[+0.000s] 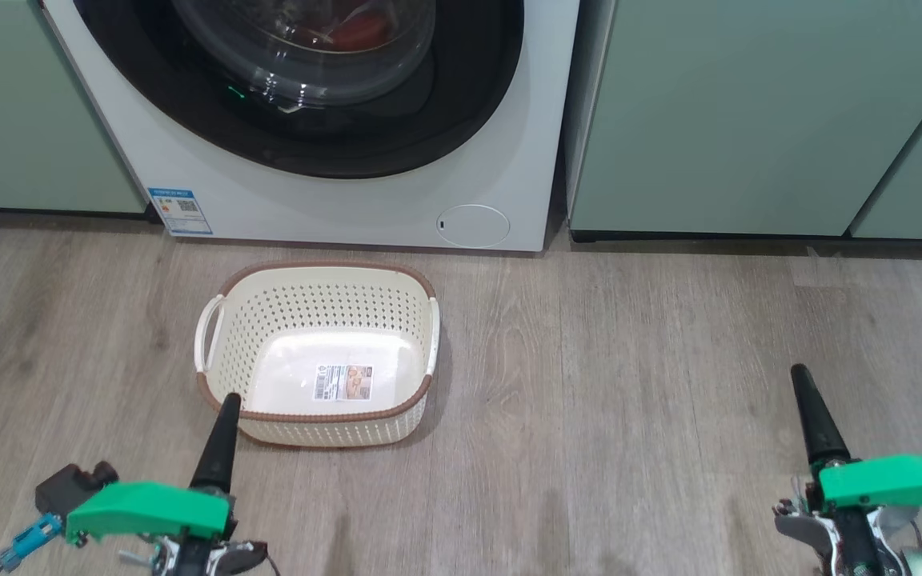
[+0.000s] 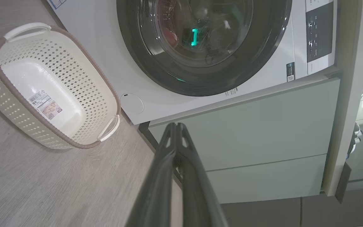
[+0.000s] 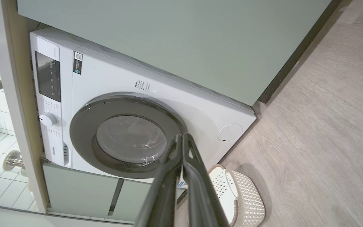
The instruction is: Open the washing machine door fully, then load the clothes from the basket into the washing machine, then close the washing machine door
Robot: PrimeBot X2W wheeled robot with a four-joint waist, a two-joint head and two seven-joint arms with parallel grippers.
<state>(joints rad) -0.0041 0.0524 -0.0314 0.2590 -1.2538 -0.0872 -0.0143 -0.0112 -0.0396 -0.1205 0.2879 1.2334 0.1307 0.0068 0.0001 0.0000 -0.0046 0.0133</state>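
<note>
washing machine door [image 1: 461, 104] sits shut, flush against the front of the washing machine [image 1: 333, 208], black rim seated all round in the right wrist view. a patch of the red clothes [image 1: 357, 32] shows through the glass bowl [image 1: 301, 72], inside the drum; can't make out a white garment behind the reflections. basket [image 1: 325, 308] stands upright on the wood-look floor [image 1: 629, 400], just in front of the washer and below the door, apart from the machine, with its bare base and label [image 1: 343, 382] on show. left gripper [image 1: 228, 400] is low at the left of the head view, fingers pressed together with nothing between them, tip overlapping the basket's near-left rim in that view; can't tell if it touches. right gripper [image 1: 799, 372] is low at the right, fingers likewise closed on nothing, over bare floor well apart from the basket. small round white panel [image 1: 473, 226] is at the washer's lower right, blue sticker [image 1: 181, 210] at its lower left. pale green cabinets [image 1: 749, 112] flank the machine on both sides.
</note>
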